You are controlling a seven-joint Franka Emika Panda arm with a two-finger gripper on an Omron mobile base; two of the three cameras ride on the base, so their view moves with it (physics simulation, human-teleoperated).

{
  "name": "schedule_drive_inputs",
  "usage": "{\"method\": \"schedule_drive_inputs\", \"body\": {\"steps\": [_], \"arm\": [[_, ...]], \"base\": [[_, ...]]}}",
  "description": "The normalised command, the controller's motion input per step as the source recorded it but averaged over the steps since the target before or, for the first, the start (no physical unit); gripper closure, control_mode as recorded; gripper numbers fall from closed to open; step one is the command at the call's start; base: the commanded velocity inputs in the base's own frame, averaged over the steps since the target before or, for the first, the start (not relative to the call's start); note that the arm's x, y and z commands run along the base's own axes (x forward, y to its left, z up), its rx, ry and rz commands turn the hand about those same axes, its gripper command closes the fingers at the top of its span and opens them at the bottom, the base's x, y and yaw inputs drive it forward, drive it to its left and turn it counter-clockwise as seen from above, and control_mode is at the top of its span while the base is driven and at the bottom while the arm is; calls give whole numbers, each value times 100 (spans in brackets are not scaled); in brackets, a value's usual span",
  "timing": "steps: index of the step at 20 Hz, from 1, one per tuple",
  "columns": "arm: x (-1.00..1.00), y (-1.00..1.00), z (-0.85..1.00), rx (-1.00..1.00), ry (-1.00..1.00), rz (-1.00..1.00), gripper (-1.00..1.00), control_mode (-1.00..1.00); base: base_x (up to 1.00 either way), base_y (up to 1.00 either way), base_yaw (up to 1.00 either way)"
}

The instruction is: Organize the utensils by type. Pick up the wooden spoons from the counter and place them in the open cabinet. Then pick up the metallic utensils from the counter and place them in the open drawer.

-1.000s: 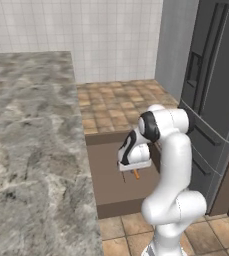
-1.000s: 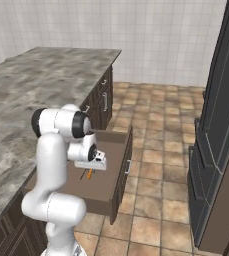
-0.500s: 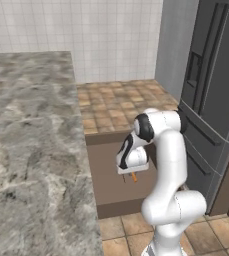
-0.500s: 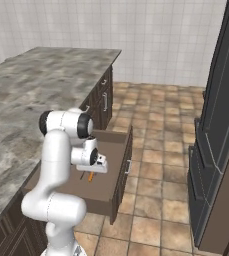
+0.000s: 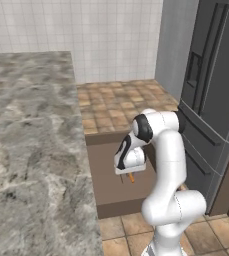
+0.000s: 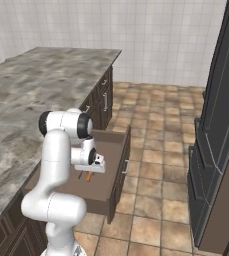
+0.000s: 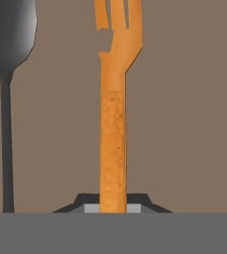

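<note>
My gripper [image 5: 128, 173] [image 6: 89, 173] hangs low over the open drawer [image 5: 111, 190] [image 6: 117, 167] beside the counter [image 5: 31, 140] [image 6: 31, 90]. It is shut on the slim orange utensil [image 7: 113, 124] [image 5: 131, 178] [image 6: 89, 177], a fork whose handle runs out from between the fingertips [image 7: 144, 201]. In the hand view the fork points away over the drawer's brown bottom [image 7: 184, 124]. A dark metallic spoon [image 7: 7, 34] lies on that bottom, left of the fork. The wooden spoons and the open cabinet are out of view.
A tall dark fridge [image 5: 211, 95] [image 6: 221, 125] stands across the tiled floor [image 6: 156, 115] from the drawer. Lower cabinets with handles [image 6: 103, 100] run under the counter behind the drawer. A white tiled wall [image 5: 101, 35] closes the far end.
The hand with the orange fork has sunk a little towards the drawer bottom and shifted slightly towards the counter side. The jaws keep the same grip.
</note>
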Motion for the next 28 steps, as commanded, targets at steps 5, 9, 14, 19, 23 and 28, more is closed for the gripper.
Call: {"method": "schedule_drive_inputs", "body": {"steps": [5,9,14,19,23,28], "arm": [[7,3,-23,0,0,0,-100,-100],[0,0,0,0,-1,0,-100,-100],[0,0,11,0,-9,0,-100,-100],[0,0,63,0,-16,0,-100,-100],[0,0,93,0,-22,0,-100,-100],[-10,0,95,0,-24,0,-100,-100]], "base": [[0,0,0],[0,0,0],[0,0,0],[0,0,0],[0,0,0],[0,0,0]]}}
